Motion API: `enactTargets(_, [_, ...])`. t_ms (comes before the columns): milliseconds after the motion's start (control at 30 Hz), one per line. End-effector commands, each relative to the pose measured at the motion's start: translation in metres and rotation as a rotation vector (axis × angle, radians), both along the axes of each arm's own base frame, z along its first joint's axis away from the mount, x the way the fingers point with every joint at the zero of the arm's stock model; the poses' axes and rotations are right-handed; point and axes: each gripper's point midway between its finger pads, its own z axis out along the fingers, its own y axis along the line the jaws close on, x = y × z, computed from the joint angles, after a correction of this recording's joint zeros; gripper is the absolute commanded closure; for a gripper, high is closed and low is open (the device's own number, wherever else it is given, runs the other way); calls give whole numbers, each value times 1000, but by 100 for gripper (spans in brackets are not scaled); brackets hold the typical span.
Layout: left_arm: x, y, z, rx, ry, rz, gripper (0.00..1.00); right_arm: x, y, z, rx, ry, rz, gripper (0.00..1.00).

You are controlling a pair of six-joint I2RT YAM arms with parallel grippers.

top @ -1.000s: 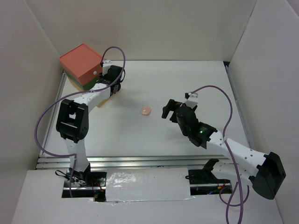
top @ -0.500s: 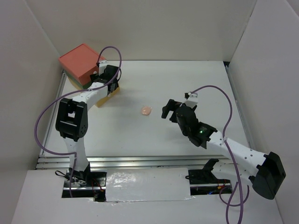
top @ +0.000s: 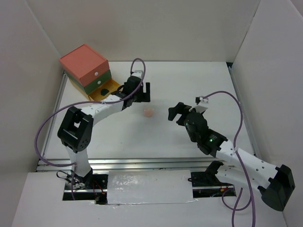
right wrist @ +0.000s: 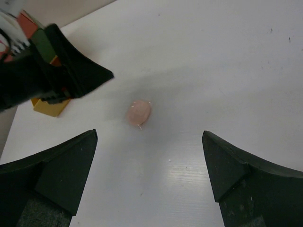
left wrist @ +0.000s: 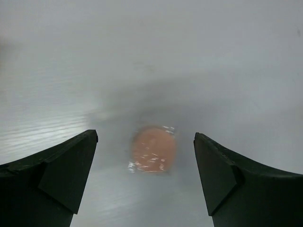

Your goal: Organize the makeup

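A peach round disc (top: 149, 112) of the makeup lies alone on the white table. My left gripper (top: 142, 96) hovers just behind it, open. In the left wrist view the disc (left wrist: 152, 149) sits on the table between and slightly ahead of the spread fingertips (left wrist: 80, 156), untouched. My right gripper (top: 182, 109) is open to the right of the disc, nothing in it. Its wrist view shows the disc (right wrist: 138, 112) well ahead of its wide jaws, with the left gripper (right wrist: 61, 71) beyond. No other makeup shows.
A drawer chest (top: 84, 64) with a red top stands at the back left; its yellow bottom drawer (top: 105, 90) is pulled out, and something dark lies inside. White walls enclose the table on three sides. The chest's yellow corner (right wrist: 49, 106) shows past the left gripper.
My left gripper opened at the chest, then swung right to the peach disc, uncovering the open yellow drawer. The right arm shifted slightly right and nearer.
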Motion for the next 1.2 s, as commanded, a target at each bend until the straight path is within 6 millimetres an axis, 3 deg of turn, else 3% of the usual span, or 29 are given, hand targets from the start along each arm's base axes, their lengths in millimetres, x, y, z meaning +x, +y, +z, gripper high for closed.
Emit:
enactTargets(0, [-23,-61,-21,-95,55,-198,4,4,-5,22,73,-83,-38,0])
enactTargets(67, [-29,-75,-41,-65,94,-213,5,5,-4,20,60,-70,-41,0])
enactTargets(133, [-29,-74,-63,-24,127,-188,6,6,-3,21,55,-62,-42,0])
enactTargets(300, [-32,-64,-90,23,177,-134,20,5,-2,21,60,-69,-35,0])
enactTargets(433, [-39,-52,-100,44,194,-93,24,7,-1,20,54,-62,-35,0])
enactTargets(533, [-44,-45,-106,59,201,-84,51,7,0,18,50,-57,-32,0])
enactTargets(567, [-44,-43,-105,65,195,-75,65,8,-1,18,50,-57,-34,0])
enactTargets(800, [-36,-32,-60,84,77,-62,90,8,0,16,46,-53,-34,0])
enactTargets(867, [-32,-27,-49,114,50,-49,92,8,0,17,48,-56,-35,0])
enactTargets(933, [-25,-13,-24,158,0,4,92,8,-2,17,48,-57,-40,0])
enactTargets(1000, [-16,5,2,184,-40,59,92,8,-1,17,48,-58,-35,0])
enactTargets(1067, [-2,35,28,214,-82,143,93,8,-1,16,45,-55,-35,0])
enactTargets(1167, [14,86,50,314,-151,286,94,8,0,17,45,-56,-35,0])
